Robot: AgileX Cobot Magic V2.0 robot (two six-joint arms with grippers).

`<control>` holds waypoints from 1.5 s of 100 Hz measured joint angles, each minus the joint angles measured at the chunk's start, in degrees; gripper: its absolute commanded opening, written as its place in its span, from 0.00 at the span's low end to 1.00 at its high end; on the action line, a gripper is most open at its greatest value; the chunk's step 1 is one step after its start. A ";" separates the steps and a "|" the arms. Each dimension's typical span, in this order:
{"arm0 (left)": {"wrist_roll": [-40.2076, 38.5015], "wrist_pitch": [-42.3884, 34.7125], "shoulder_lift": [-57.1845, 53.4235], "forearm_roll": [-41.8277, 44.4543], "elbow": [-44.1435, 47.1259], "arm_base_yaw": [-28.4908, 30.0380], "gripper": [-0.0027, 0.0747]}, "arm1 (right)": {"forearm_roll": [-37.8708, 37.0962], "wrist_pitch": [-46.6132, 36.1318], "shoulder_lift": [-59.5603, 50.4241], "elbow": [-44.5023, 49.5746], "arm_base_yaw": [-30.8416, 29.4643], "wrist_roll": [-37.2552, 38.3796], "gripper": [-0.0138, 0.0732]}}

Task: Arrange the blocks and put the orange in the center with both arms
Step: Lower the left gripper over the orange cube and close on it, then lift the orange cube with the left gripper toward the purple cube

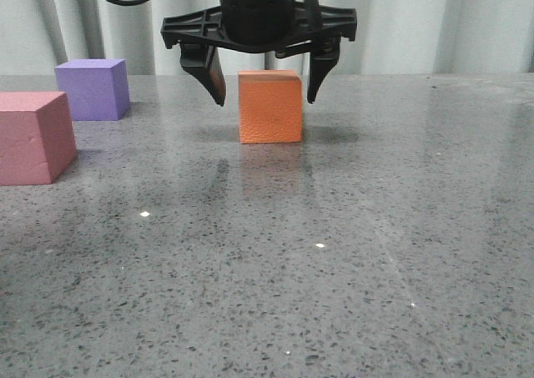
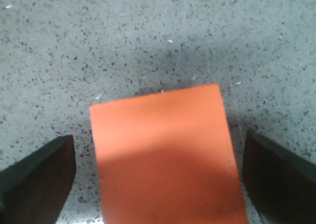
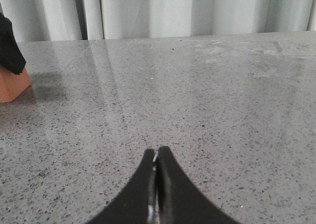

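Observation:
The orange cube (image 1: 270,108) with a grainy surface stands on the grey speckled tabletop (image 1: 334,253) in the middle at the back. My left gripper (image 1: 266,102) hangs over it, open, one finger on each side and a gap to each face. In the left wrist view the orange cube (image 2: 163,155) lies between the dark fingers (image 2: 37,184) without touching them. The purple cube (image 1: 93,88) stands at the back left and the pink-red cube (image 1: 33,136) at the left edge. My right gripper (image 3: 157,150) is shut and empty, low over bare table.
Pale curtains (image 1: 417,19) hang behind the table's far edge. In the right wrist view a corner of the orange cube (image 3: 12,85) and part of the left gripper (image 3: 10,51) show far to one side.

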 measured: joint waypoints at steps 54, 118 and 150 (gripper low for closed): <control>-0.05 -0.14 0.00 0.00 -0.97 0.00 0.01 | 0.00 0.00 0.00 0.00 0.00 0.00 0.08; 0.53 13.97 -14.14 19.26 -2.67 -0.04 0.01 | 0.00 0.00 0.00 0.00 0.00 0.00 0.08; 2.13 15.24 -18.80 21.26 4.30 4.71 0.01 | 0.00 0.00 0.00 0.00 0.00 0.00 0.08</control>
